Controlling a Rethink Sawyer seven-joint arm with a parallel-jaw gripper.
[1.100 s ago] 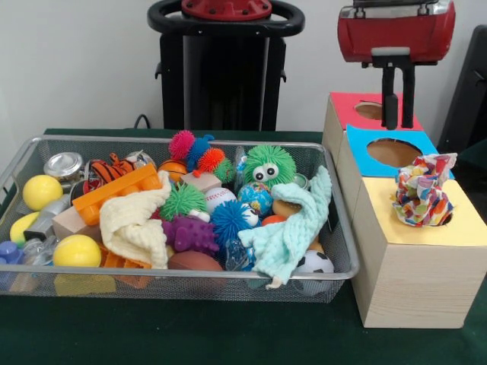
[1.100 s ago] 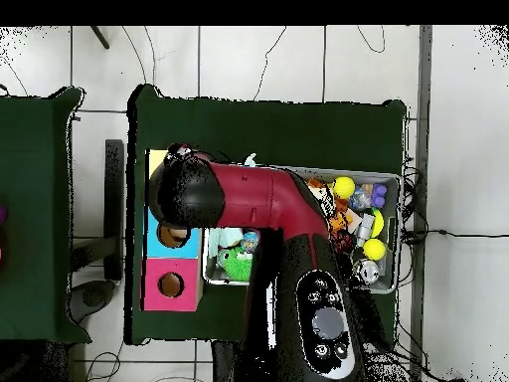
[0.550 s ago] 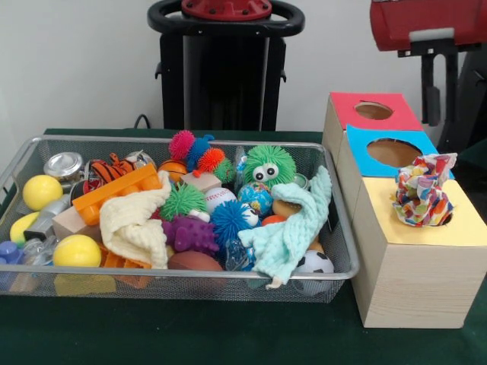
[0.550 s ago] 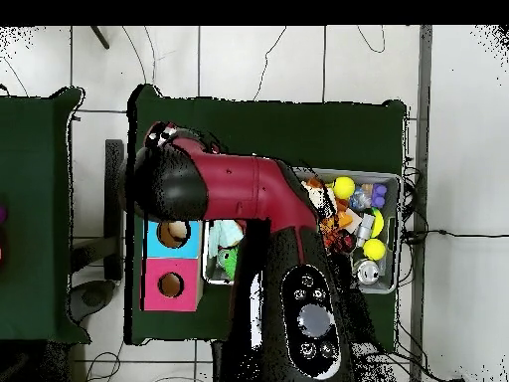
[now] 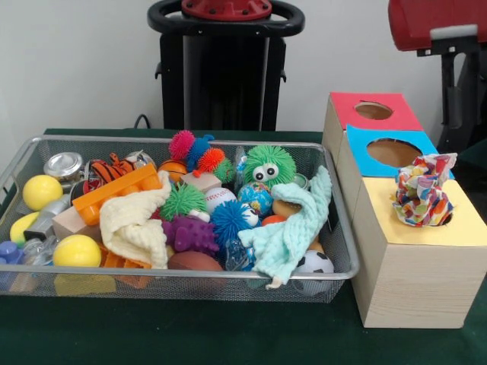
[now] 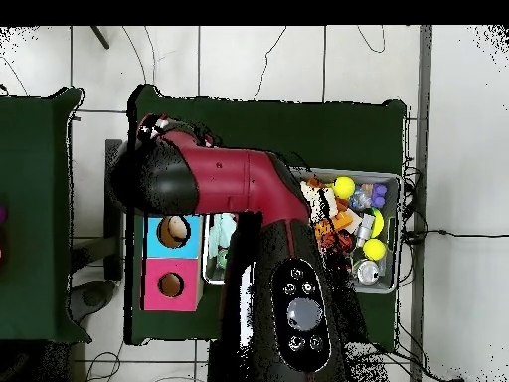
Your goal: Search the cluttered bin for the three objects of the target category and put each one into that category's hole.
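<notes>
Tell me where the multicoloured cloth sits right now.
In the front view the multicoloured cloth is bunched in the hole of the yellow-topped box at the right, just in front of the blue-topped box, outside the wire bin.

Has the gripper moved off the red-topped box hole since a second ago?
Yes. The gripper has risen and shifted rightward, now right of the red-topped box, past its hole.

The end effector (image 5: 459, 76) has risen and shifted a little rightward.
</notes>
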